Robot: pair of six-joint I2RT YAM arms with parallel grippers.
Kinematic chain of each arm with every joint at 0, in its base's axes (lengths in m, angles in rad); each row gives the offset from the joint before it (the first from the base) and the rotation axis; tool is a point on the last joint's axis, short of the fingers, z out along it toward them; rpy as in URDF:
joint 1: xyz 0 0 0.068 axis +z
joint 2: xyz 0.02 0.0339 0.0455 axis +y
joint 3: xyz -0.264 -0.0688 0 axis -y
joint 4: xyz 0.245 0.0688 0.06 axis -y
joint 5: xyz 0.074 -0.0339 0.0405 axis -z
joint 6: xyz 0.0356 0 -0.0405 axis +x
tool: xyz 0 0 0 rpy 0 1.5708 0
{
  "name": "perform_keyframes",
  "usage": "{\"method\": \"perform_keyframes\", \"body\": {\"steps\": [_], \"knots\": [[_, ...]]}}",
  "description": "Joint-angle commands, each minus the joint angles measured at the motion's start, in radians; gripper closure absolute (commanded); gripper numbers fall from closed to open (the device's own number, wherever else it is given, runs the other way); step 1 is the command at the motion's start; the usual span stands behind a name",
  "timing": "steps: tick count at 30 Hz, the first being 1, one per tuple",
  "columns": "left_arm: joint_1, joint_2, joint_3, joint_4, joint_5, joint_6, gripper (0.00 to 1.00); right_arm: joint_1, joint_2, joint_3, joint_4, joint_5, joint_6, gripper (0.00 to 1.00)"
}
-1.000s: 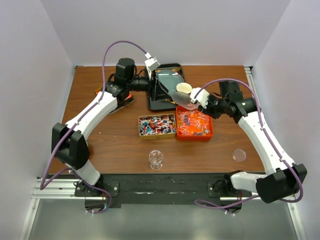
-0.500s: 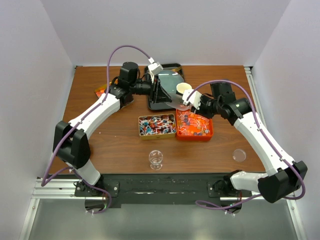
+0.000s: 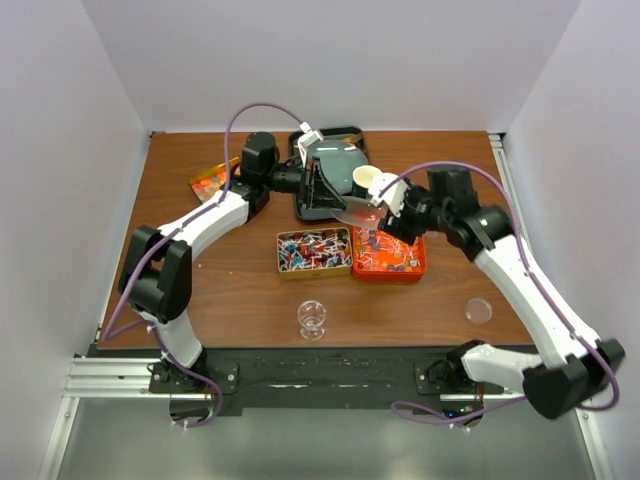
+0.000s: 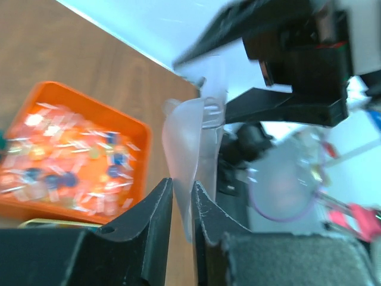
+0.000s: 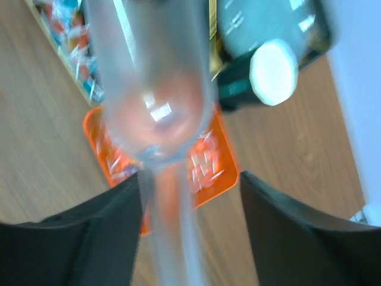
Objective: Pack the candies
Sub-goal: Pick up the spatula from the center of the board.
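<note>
Left hand (image 4: 181,187): fingers almost closed, pinching the bowl end of a clear scoop; no sweets visible inside it. Right hand (image 5: 190,176): fingers part-way apart on either side of the handle of the same clear scoop (image 5: 158,107), carried aloft; the contact itself lies below the frame edge. Scoop is rigid and glossy with a rounded bowl, apparently empty, held in the left hand. Directly under the right hand: orange tray (image 3: 388,276), shallow and rectangular, holding candies (image 3: 392,252), small beads and clear-wrapped bits. Just beside it, on the left hand's side: gold tin (image 3: 314,272), similar in shape, filled with red-blue-white wrapped pieces (image 3: 312,250). Beneath and beyond the left hand: dark tray (image 3: 340,160), smooth, with a white round cap (image 3: 367,178) at its edge. Well apart from both hands, toward the arm bases: small clear cup (image 3: 313,318) and clear disc lid (image 3: 479,310) on the wood-grain bench (image 3: 240,290). Judgement: packing barely begun; both containers look full, so scooping and filling remain.
</note>
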Motion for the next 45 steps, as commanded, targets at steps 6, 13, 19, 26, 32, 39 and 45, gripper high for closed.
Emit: {"method": "perform_keyframes", "body": {"steps": [6,13,19,26,32,39,45], "knots": [[-0.008,0.023,-0.038,0.300,0.224,-0.254,1.00,0.007,-0.176,-0.047,0.138,-0.165,0.150,0.27],[-0.008,0.016,-0.055,0.300,0.230,-0.261,1.00,0.007,-0.163,-0.066,0.130,-0.156,0.059,0.35],[-0.004,0.023,-0.050,0.304,0.232,-0.261,1.00,0.005,-0.109,-0.010,0.034,-0.173,0.001,0.54],[0.013,0.035,-0.039,0.304,0.233,-0.261,1.00,0.005,-0.097,-0.010,-0.040,-0.165,-0.079,0.60],[0.025,0.042,-0.032,0.306,0.232,-0.261,1.00,0.007,-0.086,-0.015,-0.079,-0.143,-0.122,0.62],[0.041,0.038,-0.033,0.235,0.180,-0.196,0.85,0.007,-0.058,0.028,-0.105,-0.136,-0.127,0.96],[0.107,-0.046,-0.021,-0.310,-0.191,0.207,0.40,-0.048,0.006,0.085,-0.223,-0.039,-0.330,1.00]]}}
